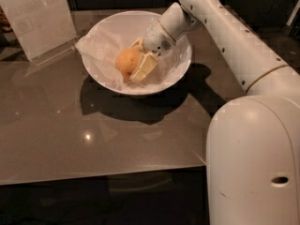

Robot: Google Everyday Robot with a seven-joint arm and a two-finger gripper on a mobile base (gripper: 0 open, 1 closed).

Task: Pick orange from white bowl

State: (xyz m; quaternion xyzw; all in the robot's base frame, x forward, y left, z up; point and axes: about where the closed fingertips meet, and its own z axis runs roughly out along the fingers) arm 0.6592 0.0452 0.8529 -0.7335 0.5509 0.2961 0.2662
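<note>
The orange (123, 61) lies inside the white bowl (105, 81), on crumpled white paper (101, 43), left of the bowl's middle. My gripper (135, 61) reaches down into the bowl from the right. Its cream fingers (144, 67) sit on either side of the orange, one in front and one behind, closed against it. The orange is low in the bowl, and its right side is hidden by the fingers. The bowl stands on the glossy grey-brown table (93, 135).
A clear plastic sign holder (40, 18) stands at the back left, close to the bowl. My white arm (234, 46) crosses the right side and its large base segment (253, 163) fills the lower right. The table's front edge (103, 175) runs across the lower part.
</note>
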